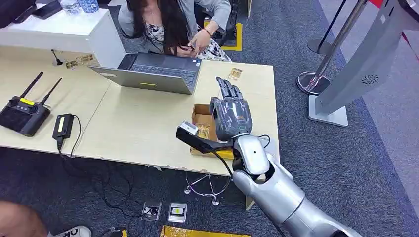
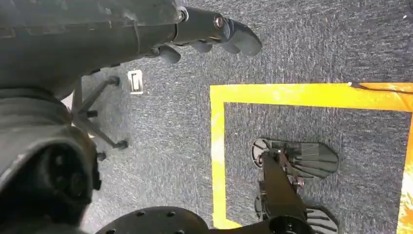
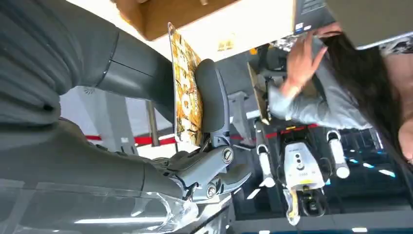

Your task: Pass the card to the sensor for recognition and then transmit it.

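Note:
My right hand [image 1: 231,111] is raised over the table's right end, fingers pointing up and away from me. In the right wrist view the right hand [image 3: 141,83] pinches a yellow patterned card [image 3: 186,92] between the thick thumb and a dark finger, and the card stands on edge. Below the hand lies an open cardboard box [image 1: 201,120], whose brown wall [image 3: 165,14] is well below the card. A tall grey slanted kiosk panel [image 1: 368,64] stands on the carpet to the right. My left hand [image 2: 214,29] hangs over the floor, holding nothing, fingers loosely apart.
A person [image 1: 173,24] sits behind an open laptop [image 1: 153,71] at the table's far side. Another small yellow card [image 1: 235,73] lies near the far right corner. A black antenna controller [image 1: 22,113] and a black device [image 1: 63,124] sit left. Chrome stanchions [image 1: 316,79] stand right.

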Robot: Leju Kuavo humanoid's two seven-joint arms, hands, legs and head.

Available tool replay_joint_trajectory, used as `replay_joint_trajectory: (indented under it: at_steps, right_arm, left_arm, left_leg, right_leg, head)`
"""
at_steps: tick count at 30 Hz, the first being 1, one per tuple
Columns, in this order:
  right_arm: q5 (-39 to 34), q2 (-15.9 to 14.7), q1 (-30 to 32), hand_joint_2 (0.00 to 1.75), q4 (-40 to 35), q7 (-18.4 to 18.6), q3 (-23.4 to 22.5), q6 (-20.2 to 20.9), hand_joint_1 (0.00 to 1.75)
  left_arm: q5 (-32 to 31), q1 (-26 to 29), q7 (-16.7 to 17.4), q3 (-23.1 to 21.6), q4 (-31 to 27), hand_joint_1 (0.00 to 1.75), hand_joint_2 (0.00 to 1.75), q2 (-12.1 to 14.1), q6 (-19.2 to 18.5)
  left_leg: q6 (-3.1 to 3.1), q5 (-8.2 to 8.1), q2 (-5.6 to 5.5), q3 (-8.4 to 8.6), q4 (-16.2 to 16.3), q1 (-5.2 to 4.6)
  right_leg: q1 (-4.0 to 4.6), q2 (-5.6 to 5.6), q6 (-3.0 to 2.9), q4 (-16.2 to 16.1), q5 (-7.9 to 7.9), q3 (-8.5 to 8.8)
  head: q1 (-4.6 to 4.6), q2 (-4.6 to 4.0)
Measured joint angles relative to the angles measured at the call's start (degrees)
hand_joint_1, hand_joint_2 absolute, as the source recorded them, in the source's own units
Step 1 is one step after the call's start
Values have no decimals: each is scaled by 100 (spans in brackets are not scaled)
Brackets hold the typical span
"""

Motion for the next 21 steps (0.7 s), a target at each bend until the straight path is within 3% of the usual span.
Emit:
replay_joint_trajectory:
  at_steps: [6, 21]
  right_arm:
    - [-181, 292, -233, 175, 522, -94, 50, -90, 175]
    - [-378, 682, -346, 175, 1302, -304, 122, -236, 175]
  left_arm:
    - [-33, -51, 17, -33, 0, 0, 0, -26, -11]
    - [87, -71, 20, -33, 0, 0, 0, -55, 90]
  left_leg:
    - [0, 0, 0, -1, 0, 0]
    - [0, 0, 0, 0, 0, 1]
  right_leg:
    - [0, -3, 0, 0, 0, 1]
    - [1, -1, 0, 0, 0, -1]
  head:
    - [2, 0]
    - [2, 0]
